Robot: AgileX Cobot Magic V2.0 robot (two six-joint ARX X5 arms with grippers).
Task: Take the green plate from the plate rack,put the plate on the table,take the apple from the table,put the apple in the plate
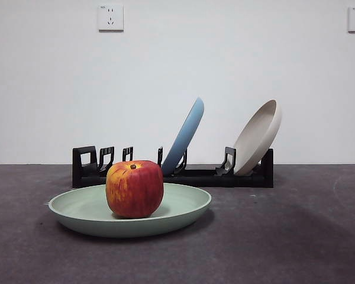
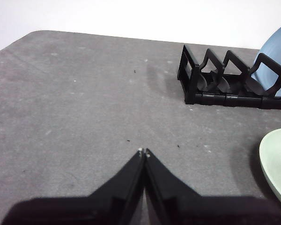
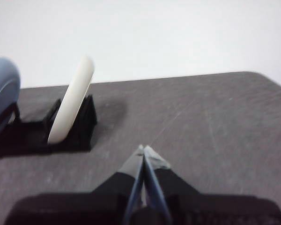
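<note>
Already we are seeing the round red-and-yellow apple [image 1: 134, 188] sitting in the wide pale mint-green plate [image 1: 186, 210], lower left of centre in the front view, on the dark grey matte table [image 1: 296, 236], ahead of the long black plastic plate rack [image 1: 248, 176]. Seemingly nothing is remaining; the left gripper [image 2: 144, 152] and right gripper [image 3: 143, 149] are hanging pinched closed, empty.

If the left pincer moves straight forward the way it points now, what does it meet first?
Probably nothing: the shut left pincer points over bare table toward the far edge. The plate rack and the green plate lie off to one side, though depth is hard to judge.
</note>
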